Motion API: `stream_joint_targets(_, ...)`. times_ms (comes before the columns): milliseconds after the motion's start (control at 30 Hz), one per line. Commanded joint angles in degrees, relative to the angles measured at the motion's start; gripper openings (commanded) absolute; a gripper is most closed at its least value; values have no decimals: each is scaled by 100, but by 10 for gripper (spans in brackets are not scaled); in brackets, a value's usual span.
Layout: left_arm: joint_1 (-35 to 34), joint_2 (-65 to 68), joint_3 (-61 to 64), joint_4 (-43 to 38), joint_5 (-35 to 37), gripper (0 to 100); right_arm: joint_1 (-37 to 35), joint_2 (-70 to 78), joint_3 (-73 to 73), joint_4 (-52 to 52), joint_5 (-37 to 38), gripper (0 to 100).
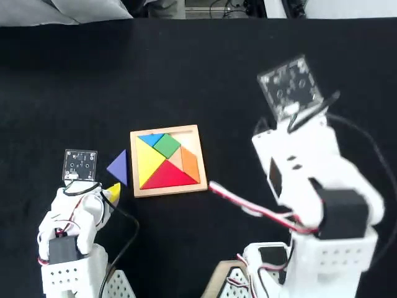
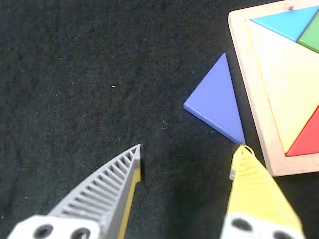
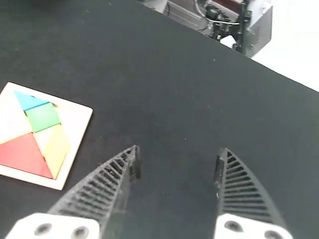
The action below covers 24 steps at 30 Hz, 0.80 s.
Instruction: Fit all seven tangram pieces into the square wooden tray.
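Lying beside tray [image 2: 253,74], blue triangle [image 2: 217,99]; tray cropped in left wrist view; left jaws wide, right jaws wide.

high view looks down at a slant; both wrist views slant down nearer, sharing the tray [image 2: 252,74].

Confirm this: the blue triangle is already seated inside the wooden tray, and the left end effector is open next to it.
Not quite. The blue triangle lies on the black table just outside the wooden tray, not inside it; the left wrist view shows this. The left end effector is open next to it.
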Motion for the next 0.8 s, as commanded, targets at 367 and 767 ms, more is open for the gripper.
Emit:
stream_joint_targets(367, -57, -35, 110, -105, 26, 288, 114, -2932, 5376, -3701, -70, 244)
stream_joint_targets(767, -22, -35, 110, -123, 53, 288, 114, -3653, 7881, -5618, -79, 244)
